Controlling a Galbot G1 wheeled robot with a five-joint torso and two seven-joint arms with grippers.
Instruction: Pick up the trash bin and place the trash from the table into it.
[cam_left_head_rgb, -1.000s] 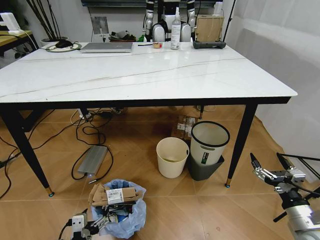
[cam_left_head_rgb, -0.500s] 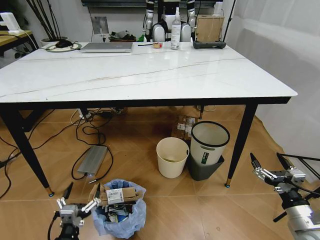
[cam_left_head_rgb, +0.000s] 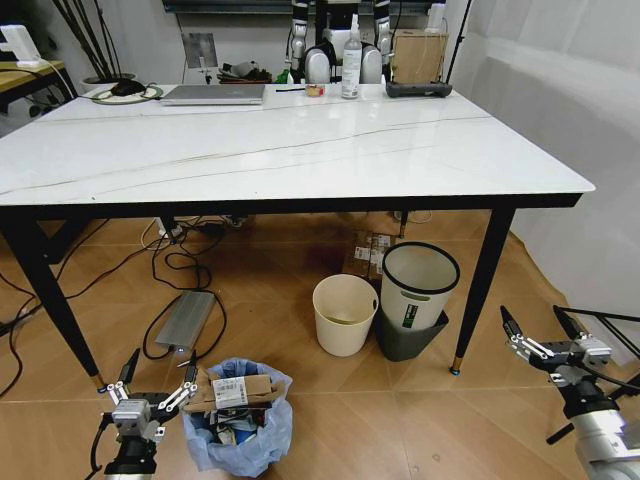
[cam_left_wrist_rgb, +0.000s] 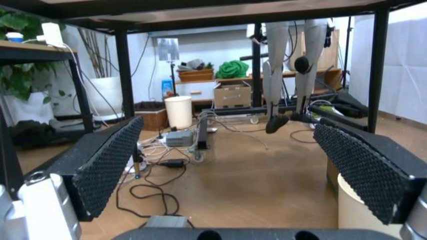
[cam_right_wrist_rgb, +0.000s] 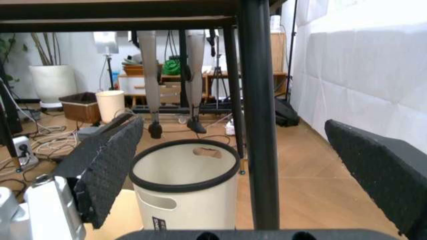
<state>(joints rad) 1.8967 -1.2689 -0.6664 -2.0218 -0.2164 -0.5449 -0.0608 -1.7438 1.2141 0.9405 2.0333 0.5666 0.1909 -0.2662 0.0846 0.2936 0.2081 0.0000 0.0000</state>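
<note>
So the bin (cam_left_head_rgb: 240, 415) is sitting on the floor in front of the surface (cam_left_head_rgb: 300, 140), stuffed with cardboard (cam_left_head_rgb: 228, 388) and other trash poking out of its blue bag. The left end effector (cam_left_head_rgb: 155, 383) hangs low just beside the bin, on its left, fingers spread wide and holding nothing. The right end effector (cam_left_head_rgb: 540, 331) is parked down by the surface's front right leg (cam_left_head_rgb: 482, 290), also spread wide and empty. Cream bucket (cam_left_head_rgb: 345, 314) and a dark bin (cam_left_head_rgb: 415, 300) sit under the surface.
</note>
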